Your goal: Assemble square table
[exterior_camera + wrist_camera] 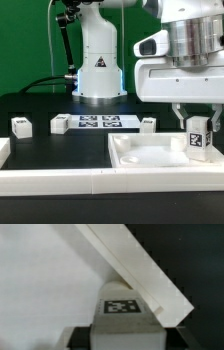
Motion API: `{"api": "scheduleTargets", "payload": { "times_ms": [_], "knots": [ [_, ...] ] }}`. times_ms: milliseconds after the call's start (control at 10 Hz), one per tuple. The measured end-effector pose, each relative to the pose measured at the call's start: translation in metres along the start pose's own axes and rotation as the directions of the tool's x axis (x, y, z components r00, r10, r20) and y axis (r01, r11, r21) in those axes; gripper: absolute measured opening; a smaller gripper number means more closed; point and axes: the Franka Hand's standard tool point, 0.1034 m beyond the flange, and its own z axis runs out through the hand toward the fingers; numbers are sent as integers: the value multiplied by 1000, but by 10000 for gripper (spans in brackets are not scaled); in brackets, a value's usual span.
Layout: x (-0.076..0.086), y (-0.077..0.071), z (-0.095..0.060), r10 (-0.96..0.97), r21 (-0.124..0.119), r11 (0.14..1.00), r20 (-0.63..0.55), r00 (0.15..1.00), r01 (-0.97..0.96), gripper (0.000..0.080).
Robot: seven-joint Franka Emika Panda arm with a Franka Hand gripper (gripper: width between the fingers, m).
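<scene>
The white square tabletop slab (160, 152) with its raised rim lies at the exterior view's front right. My gripper (197, 128) is shut on a short white tagged leg (197, 137) and holds it upright over the slab's right corner. In the wrist view the leg (125, 314) sits between my dark fingers (82, 336), close to the slab's raised rim (140, 263). Three more legs lie on the black table: one (20, 125) at the left, one (59, 125) beside it, one (147, 123) near the middle.
The marker board (98, 122) lies in front of the robot base (98, 60). A long white barrier rail (55, 178) runs along the front, and another rail end (3, 152) shows at the left edge.
</scene>
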Motion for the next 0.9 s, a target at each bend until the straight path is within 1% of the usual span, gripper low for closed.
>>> {"api": "scheduleTargets", "payload": {
  "times_ms": [200, 300, 500, 700, 800, 900],
  "knots": [
    [-2, -1, 1, 202, 4, 979, 2, 979, -202, 290],
    [-2, -2, 1, 293, 5, 956, 7, 956, -293, 290],
    [-2, -4, 2, 473, 10, 881, 24, 881, -473, 290],
    [-2, -4, 1, 553, 9, 833, 28, 833, -554, 290],
    [-2, -4, 1, 619, 8, 785, 36, 785, -619, 290],
    [-2, -4, 1, 649, 7, 760, 37, 760, -650, 290]
  ]
}}
